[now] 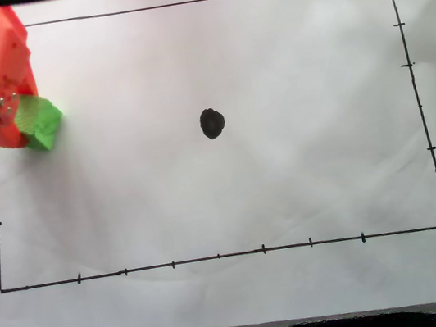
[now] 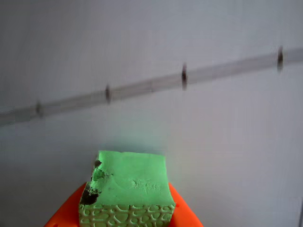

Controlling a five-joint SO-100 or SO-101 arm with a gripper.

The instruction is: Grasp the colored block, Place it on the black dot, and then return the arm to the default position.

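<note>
Gripper (image 1: 19,120) pinching colored block (image 1: 41,121) at sheet's (image 1: 288,185) left edge, so carry step appears in hand; next, traverse toward black dot (image 1: 212,123) mid-sheet and lower.

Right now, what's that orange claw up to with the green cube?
Gripper at left edge of the ruled frame, shut on green cube. Black dot bare, mid-sheet, well to the right in the fixed view. White paper between them, nothing blocking.

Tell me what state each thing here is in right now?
Green block: tilted, held by the gripper at the left edge of the fixed view, not on the dot.
Black dot: uncovered, mid-sheet.
Gripper: shut on the block.
Paper sheet: flat, with ruled lines.
</note>
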